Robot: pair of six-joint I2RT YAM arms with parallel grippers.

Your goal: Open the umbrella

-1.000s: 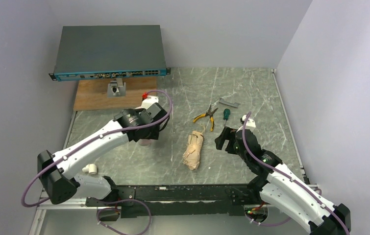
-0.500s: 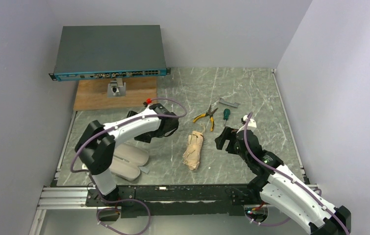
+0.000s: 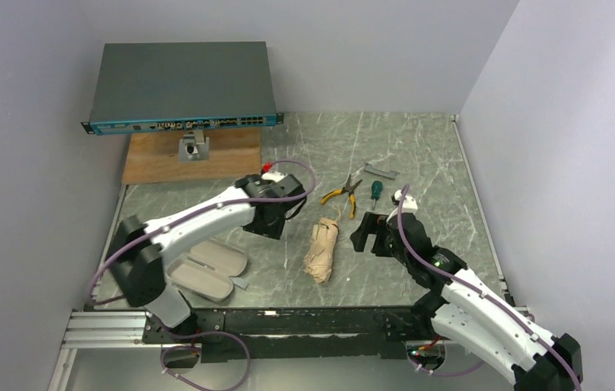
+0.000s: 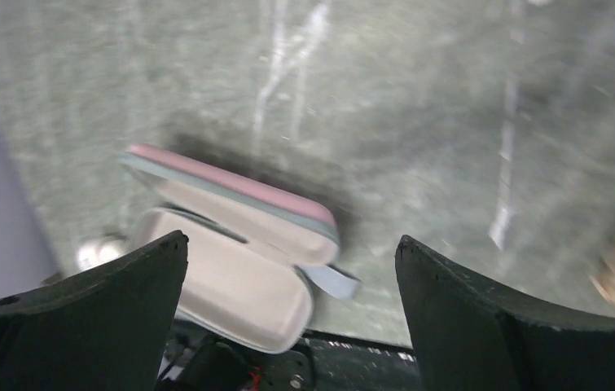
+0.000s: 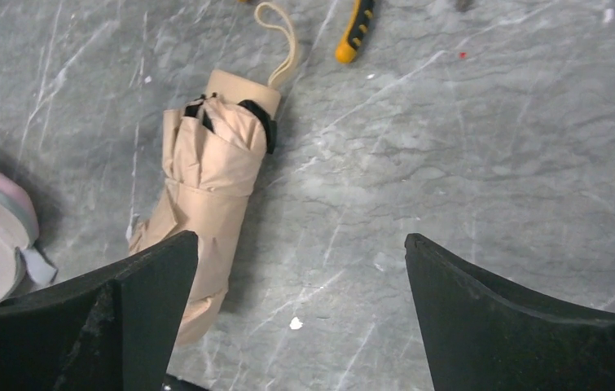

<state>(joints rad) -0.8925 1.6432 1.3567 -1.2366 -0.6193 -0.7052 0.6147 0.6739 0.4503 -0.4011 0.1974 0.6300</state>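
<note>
The green marbled table (image 3: 418, 163) carries everything. The left gripper (image 4: 292, 244) hangs left of centre, fingers spread wide and empty. The right gripper (image 5: 300, 244) hangs right of centre, likewise spread and empty. The pink case (image 3: 204, 277) lies open by the left arm's base. The umbrella (image 3: 322, 248) lies folded between the grippers, touching neither. Its long axis runs near-to-far, with the cream handle (image 5: 243, 88) and strap loop (image 5: 281, 37) at the far end, toward the pliers (image 3: 343, 194). Its tan fabric is crumpled, with black rib tips by the handle.
</note>
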